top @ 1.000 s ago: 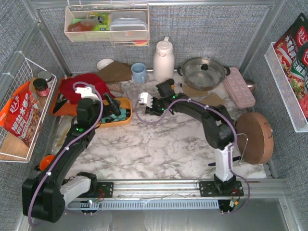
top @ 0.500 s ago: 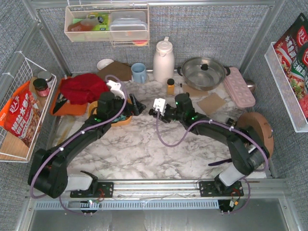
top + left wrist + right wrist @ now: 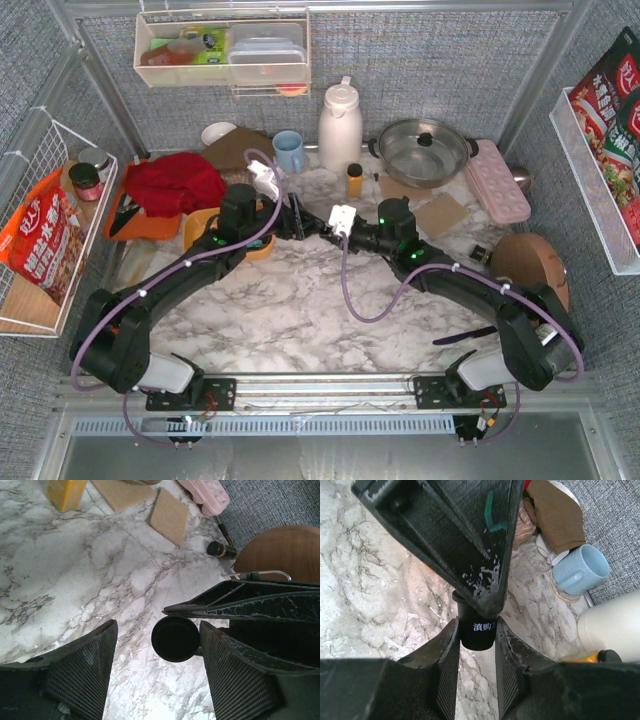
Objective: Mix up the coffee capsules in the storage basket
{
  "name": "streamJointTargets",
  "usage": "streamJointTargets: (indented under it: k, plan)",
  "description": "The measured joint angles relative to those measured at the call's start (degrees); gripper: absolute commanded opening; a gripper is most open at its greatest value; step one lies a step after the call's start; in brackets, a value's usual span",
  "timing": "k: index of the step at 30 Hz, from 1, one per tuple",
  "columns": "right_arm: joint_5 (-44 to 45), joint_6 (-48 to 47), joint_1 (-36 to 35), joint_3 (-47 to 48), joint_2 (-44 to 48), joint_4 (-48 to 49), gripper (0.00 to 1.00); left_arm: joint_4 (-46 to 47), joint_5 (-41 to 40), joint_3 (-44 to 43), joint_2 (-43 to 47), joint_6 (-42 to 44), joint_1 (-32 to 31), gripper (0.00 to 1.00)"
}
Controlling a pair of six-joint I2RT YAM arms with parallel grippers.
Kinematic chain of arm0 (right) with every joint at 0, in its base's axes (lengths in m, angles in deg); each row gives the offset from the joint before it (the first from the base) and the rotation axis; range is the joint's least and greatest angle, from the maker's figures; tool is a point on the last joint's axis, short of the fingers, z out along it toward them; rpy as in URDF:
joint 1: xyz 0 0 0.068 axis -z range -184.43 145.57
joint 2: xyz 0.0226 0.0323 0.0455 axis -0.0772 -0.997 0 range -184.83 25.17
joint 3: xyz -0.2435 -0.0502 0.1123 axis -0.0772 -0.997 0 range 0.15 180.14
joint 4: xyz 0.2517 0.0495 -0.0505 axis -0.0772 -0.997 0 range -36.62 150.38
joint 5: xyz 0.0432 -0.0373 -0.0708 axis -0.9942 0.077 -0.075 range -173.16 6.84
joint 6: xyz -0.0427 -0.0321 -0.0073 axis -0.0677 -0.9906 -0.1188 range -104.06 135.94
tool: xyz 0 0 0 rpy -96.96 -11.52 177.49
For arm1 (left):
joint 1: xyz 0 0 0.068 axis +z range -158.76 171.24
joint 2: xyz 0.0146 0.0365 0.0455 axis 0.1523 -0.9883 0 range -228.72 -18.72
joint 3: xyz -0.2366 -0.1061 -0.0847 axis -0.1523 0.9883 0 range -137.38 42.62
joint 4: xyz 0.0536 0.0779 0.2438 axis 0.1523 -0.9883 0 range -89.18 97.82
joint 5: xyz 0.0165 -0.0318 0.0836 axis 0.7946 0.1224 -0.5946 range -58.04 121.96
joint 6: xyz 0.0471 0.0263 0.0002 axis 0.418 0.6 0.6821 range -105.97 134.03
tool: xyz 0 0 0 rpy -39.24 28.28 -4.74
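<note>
**Handover geometry just off the right end of the storage basket point(image 3: 197, 228).** The right gripper point(image 3: 477, 624) is closed on a single black capsule point(image 3: 478, 635). Its two fingers press the capsule's side wall, and the printed band faces the right wrist camera. The capsule's long axis runs along those fingers and on toward the left wrist, so the left wrist camera sees it end-on, as a round black disc.

The left gripper point(image 3: 157, 627) is spread wide and holds nothing. The capsule sits inside its gap, nearer one finger than the other. Whether it touches that finger cannot be told. In the right wrist view, one left finger crosses in front of the capsule's far end.

Seen from overhead, the two grippers meet tip to tip beyond the basket's right end. The basket lies to the left of the held capsule, beneath the left arm's wrist. The wrist covers most of the basket's inside, so the other coffee capsules cannot be made out.

Judgement: the capsule is outside the basket and must travel leftward to rejoin it. The left arm is nearer the basket, while the right arm has the grip. A transfer would need the left fingers to close across the capsule's axis before the right fingers let go.
</note>
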Motion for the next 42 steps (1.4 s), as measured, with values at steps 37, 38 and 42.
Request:
streamJointTargets:
  k: [37, 38, 42]
  plan:
    - [2.7, -1.0, -0.2, -2.1, 3.6, -0.9, 0.79, -2.8, -11.5, 1.0, 6.5, 0.8, 2.0, 0.50]
    - [3.5, -1.2, -0.2, -2.7, 4.6, -1.4, 0.79, -3.8, -14.2, 1.8, 7.4, 1.3, 3.3, 0.51]
    - [7.1, -1.3, -0.2, -5.0, 8.5, -4.4, 0.80, -7.5, -25.6, 5.8, 10.0, 2.3, 9.3, 0.54]
